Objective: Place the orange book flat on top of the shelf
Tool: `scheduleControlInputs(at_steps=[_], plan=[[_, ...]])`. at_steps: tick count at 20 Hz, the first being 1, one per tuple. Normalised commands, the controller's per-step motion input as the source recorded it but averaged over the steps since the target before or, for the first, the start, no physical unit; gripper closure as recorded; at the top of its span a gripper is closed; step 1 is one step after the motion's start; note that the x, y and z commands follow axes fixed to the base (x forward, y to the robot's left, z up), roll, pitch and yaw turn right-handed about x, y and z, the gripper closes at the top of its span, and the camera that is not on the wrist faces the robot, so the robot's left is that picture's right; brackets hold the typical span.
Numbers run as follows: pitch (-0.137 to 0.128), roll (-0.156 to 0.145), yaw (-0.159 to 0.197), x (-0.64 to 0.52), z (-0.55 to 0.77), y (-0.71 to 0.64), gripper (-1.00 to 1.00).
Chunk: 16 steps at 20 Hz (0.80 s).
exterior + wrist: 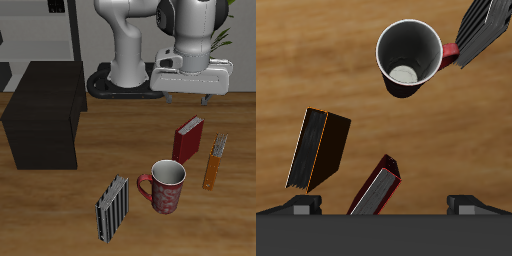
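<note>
A simulated study or home office: a wooden table (100, 160) carries books, a red mug (164, 186), a black shelf (45, 115), with a grey rack (50, 30) far behind.

So the exterior cam sits out front and above, looking back across the table (120, 140) at my base, wide enough to catch the shelf (45, 115) too. My wrist cam looks straight down from up high, flipped half a turn against that one. Both views share the mug (165, 187), the orange book (215, 162), the red book (188, 138) and the striped book (113, 209).
</note>
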Motion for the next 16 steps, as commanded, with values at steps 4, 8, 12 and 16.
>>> scheduleControlInputs(at_steps=[4, 8, 12, 16], plan=[[-0.028, -0.01, -0.018, 0.15, -0.06, 0.34, -1.0], [0.003, 0.032, -0.045, 0.24, -0.14, 0.36, -1.0], [0.025, 0.037, -0.02, 0.12, -0.24, 0.25, -1.0], [0.015, 0.04, 0.016, 0.19, -0.34, 0.24, -1.0]])
